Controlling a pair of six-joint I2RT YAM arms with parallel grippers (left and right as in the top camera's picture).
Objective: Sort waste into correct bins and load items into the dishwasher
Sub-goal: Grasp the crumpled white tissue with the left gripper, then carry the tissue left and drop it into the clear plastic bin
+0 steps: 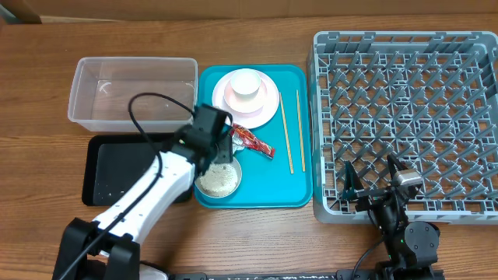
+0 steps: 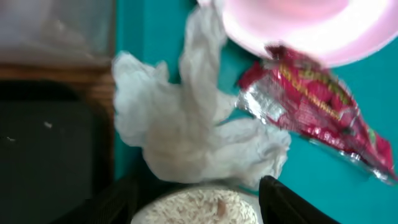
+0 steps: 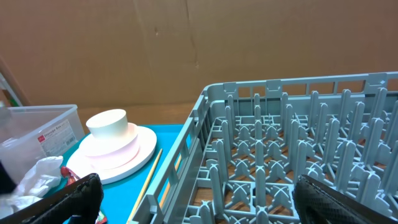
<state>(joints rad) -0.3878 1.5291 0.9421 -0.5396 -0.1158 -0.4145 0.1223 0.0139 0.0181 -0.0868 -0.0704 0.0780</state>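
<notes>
A crumpled white tissue (image 2: 193,130) lies on the teal tray (image 1: 296,187), between a red foil wrapper (image 2: 317,102) and a grey bowl of rice (image 1: 218,179). My left gripper (image 2: 196,186) is open just above the tissue and the bowl's rim, with a finger on each side. In the overhead view it (image 1: 220,146) covers the tissue. A white cup (image 1: 245,82) stands on the pink plate (image 1: 268,101). Two chopsticks (image 1: 288,131) lie at the tray's right. My right gripper (image 3: 199,199) is open and empty over the near left corner of the grey dish rack (image 1: 408,120).
The clear tub (image 1: 132,93) stands at the back left. The black tray (image 1: 117,167) lies in front of it, under my left arm. The rack fills the right side of the table.
</notes>
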